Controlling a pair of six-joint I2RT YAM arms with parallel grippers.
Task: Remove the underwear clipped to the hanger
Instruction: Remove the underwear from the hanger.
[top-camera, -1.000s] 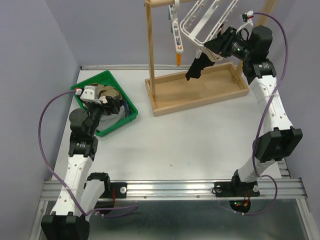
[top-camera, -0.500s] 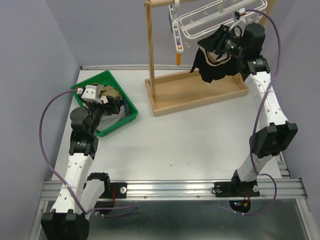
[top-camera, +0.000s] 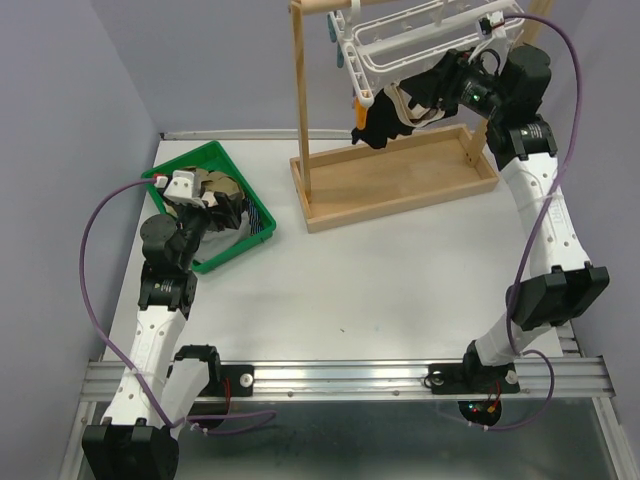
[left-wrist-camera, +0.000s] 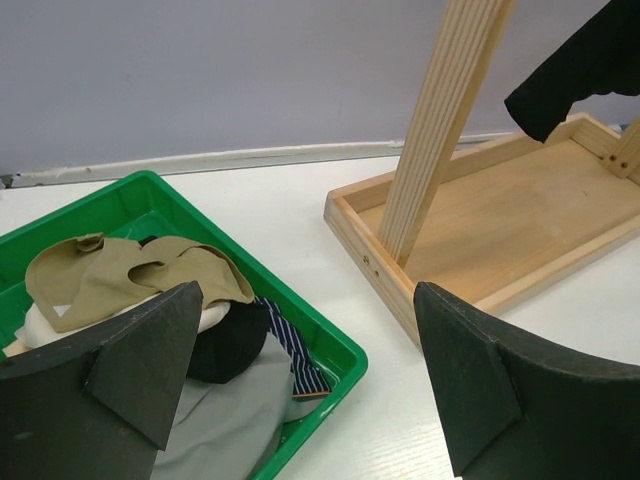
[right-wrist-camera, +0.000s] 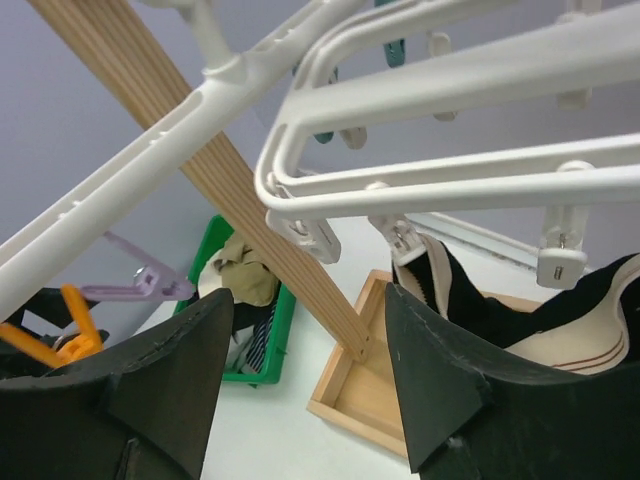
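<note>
left jaws and right jaws gape empty; the clipped underwear sits beside the right pair, not between, so closing may nip only the hanger

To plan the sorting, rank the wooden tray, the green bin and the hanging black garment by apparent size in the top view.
1. wooden tray: clearly largest.
2. green bin.
3. black garment: smallest, even though it hangs higher, nearer the camera.
</note>
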